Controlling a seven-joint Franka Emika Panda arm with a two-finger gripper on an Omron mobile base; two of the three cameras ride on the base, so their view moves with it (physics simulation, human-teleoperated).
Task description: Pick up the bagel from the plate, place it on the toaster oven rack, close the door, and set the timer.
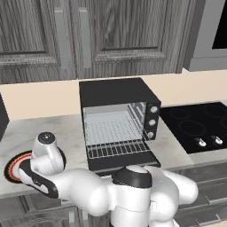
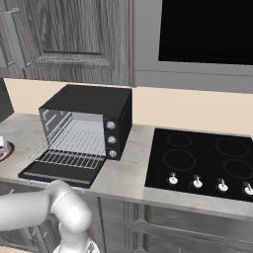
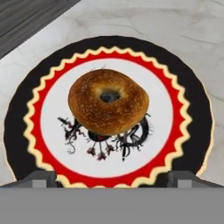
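Bagel (image 3: 108,101) on plate (image 3: 109,175), dark centre pattern perhaps not lettering, hand (image 3: 112,177) above, fingers apart.

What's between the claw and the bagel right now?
Nothing but air: in the hand view the open claw hangs over the bagel, with empty space between them.

We count one bagel (image 3: 108,101), one plate (image 3: 26,109), one toaster oven (image 1: 117,93), three oven knobs (image 1: 152,122), perhaps four stove knobs (image 2: 197,182).
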